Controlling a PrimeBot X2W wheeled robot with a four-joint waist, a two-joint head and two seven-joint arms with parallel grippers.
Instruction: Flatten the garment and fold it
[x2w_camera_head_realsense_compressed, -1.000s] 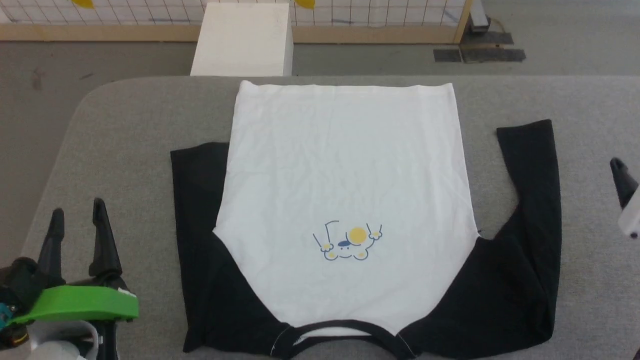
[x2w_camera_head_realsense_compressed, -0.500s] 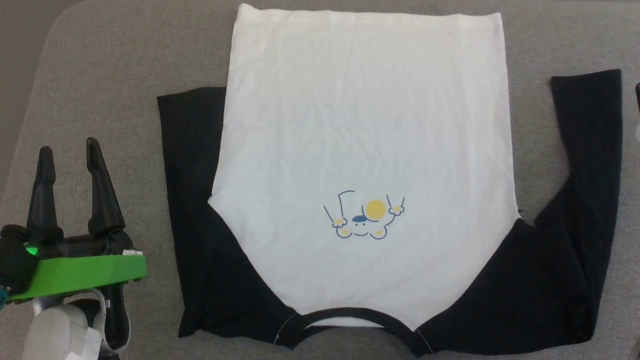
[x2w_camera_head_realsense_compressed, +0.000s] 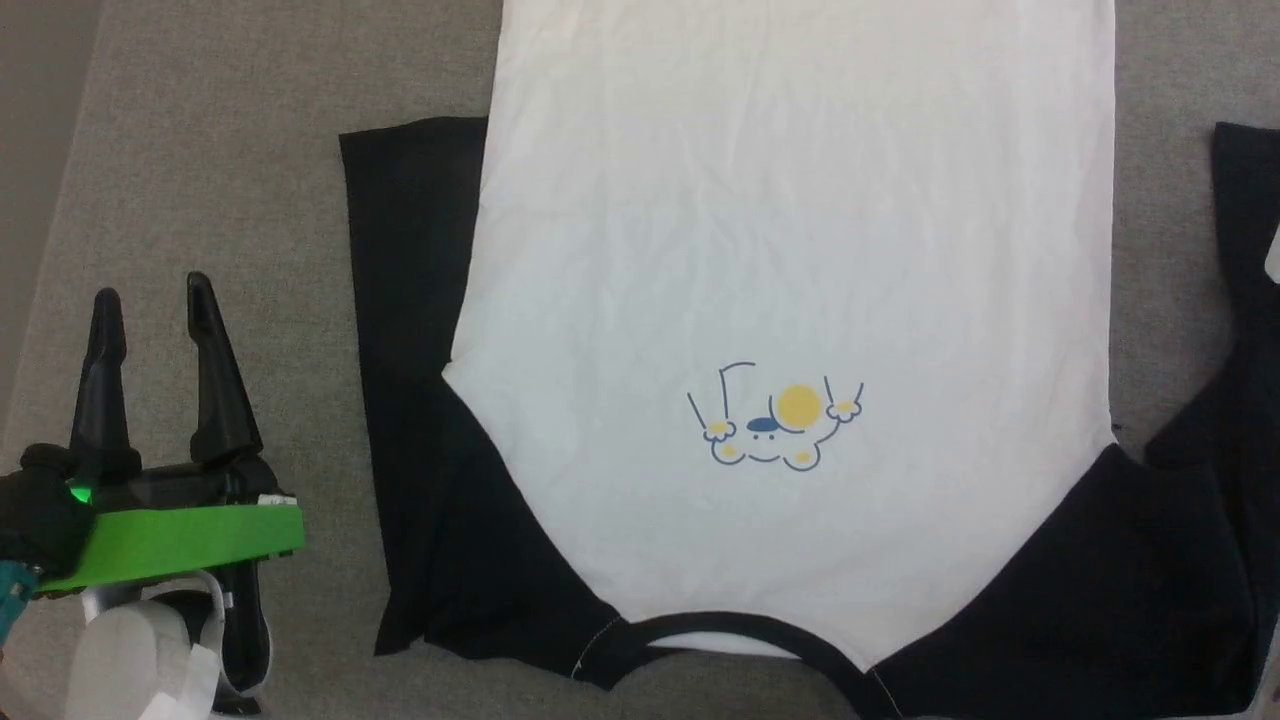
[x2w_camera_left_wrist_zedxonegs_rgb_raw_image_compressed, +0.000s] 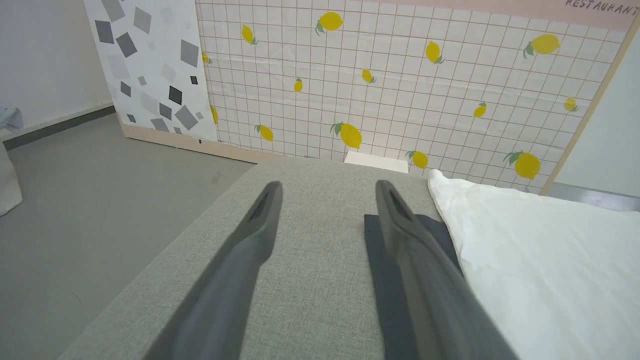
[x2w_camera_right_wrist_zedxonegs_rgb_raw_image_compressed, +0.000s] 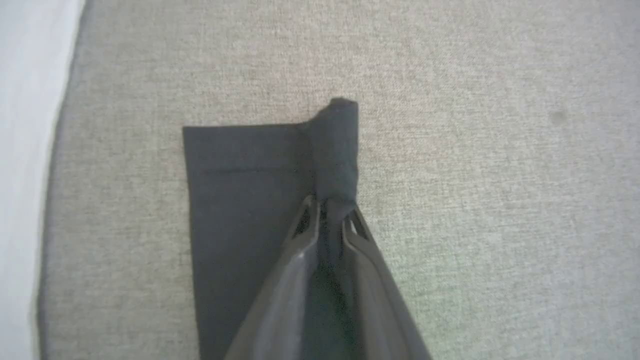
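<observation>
The garment (x2w_camera_head_realsense_compressed: 780, 250) lies flat on its back on the grey table, a white T-shirt with a small cartoon print (x2w_camera_head_realsense_compressed: 775, 425), the black neckband (x2w_camera_head_realsense_compressed: 720, 625) nearest me. One black sleeve (x2w_camera_head_realsense_compressed: 410, 300) lies folded beside the body on the left; the other black sleeve (x2w_camera_head_realsense_compressed: 1240, 200) runs off the right edge. My left gripper (x2w_camera_head_realsense_compressed: 152, 300) stands open over bare table left of the shirt, and its wrist view shows the left gripper (x2w_camera_left_wrist_zedxonegs_rgb_raw_image_compressed: 327, 192) with nothing between the fingers. My right gripper (x2w_camera_right_wrist_zedxonegs_rgb_raw_image_compressed: 330, 207) is shut on a pinched fold at the sleeve cuff (x2w_camera_right_wrist_zedxonegs_rgb_raw_image_compressed: 240, 200).
The grey fabric table (x2w_camera_head_realsense_compressed: 200, 150) has its left edge close to my left gripper, with floor (x2w_camera_head_realsense_compressed: 30, 150) beyond it. Past the table's far end stand a white box (x2w_camera_left_wrist_zedxonegs_rgb_raw_image_compressed: 375, 161) and a lemon-patterned tiled wall (x2w_camera_left_wrist_zedxonegs_rgb_raw_image_compressed: 400, 75).
The head camera has tilted down and closer, so the shirt sits larger and higher. My right gripper has closed on the right sleeve's cuff. The left gripper stays open.
</observation>
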